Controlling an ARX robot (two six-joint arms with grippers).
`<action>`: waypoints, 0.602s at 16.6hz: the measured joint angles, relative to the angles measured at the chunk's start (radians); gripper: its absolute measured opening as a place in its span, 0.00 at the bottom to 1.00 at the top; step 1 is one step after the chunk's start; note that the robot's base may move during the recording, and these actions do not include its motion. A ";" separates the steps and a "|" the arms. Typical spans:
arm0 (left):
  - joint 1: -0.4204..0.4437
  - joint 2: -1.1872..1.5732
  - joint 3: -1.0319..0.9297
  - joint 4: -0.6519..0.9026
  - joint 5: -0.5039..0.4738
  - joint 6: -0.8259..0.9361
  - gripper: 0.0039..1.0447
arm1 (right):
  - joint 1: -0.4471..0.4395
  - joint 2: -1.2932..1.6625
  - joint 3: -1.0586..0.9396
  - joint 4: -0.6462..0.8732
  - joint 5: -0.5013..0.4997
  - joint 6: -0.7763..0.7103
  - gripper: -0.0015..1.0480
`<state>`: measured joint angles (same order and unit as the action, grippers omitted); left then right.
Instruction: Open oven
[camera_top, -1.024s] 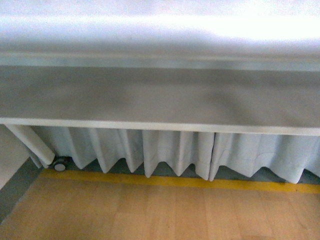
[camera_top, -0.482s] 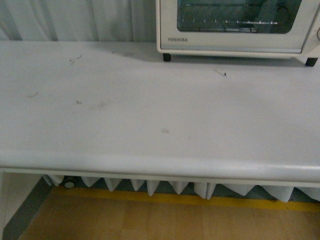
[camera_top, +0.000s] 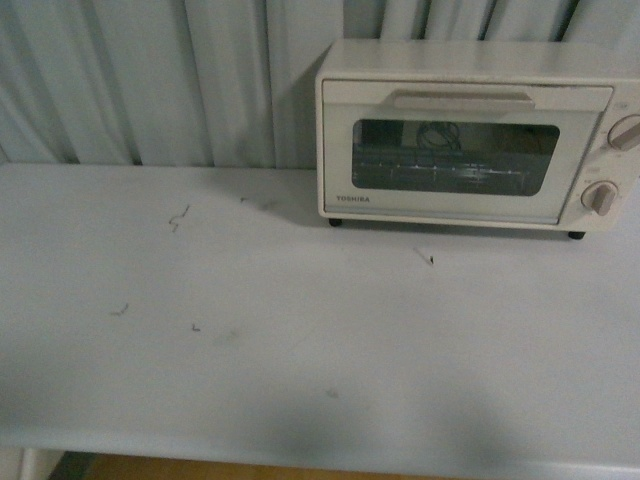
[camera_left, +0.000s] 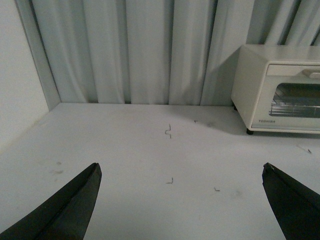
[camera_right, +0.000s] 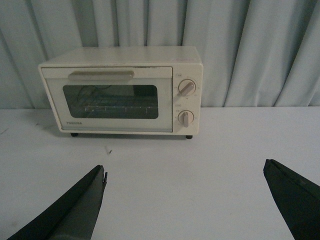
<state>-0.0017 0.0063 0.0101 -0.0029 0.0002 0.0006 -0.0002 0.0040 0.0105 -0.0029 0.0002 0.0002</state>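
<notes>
The cream-white Toshiba oven (camera_top: 470, 135) stands at the table's back right, against the curtain. Its glass-windowed door is closed, with the bar handle (camera_top: 462, 98) along the top and two round knobs (camera_top: 600, 197) at its right. It also shows in the right wrist view (camera_right: 122, 92) and partly in the left wrist view (camera_left: 277, 90). My left gripper (camera_left: 182, 185) is open and empty, above the table well to the left of the oven. My right gripper (camera_right: 185, 185) is open and empty, in front of the oven and apart from it. Neither arm shows in the front view.
The white table (camera_top: 250, 330) carries small dark scuffs and specks (camera_top: 178, 218). A pleated pale curtain (camera_top: 150, 80) hangs behind it. A wall (camera_left: 15, 75) borders the table's left end in the left wrist view.
The front view has swung upward, from the floor and the table's front edge to the tabletop, and now takes in the whole oven and the curtain.
</notes>
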 joint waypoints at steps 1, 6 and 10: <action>0.000 0.000 0.000 0.003 -0.001 -0.001 0.94 | 0.000 0.000 0.000 0.004 0.000 -0.001 0.94; 0.000 0.000 0.000 0.000 -0.001 0.000 0.94 | 0.000 0.000 0.000 -0.001 0.000 -0.001 0.94; 0.000 0.000 0.000 -0.001 0.000 0.000 0.94 | 0.000 0.000 0.000 -0.001 0.000 -0.001 0.94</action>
<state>-0.0017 0.0063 0.0105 -0.0036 -0.0002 0.0002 -0.0002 0.0040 0.0105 -0.0040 0.0002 -0.0006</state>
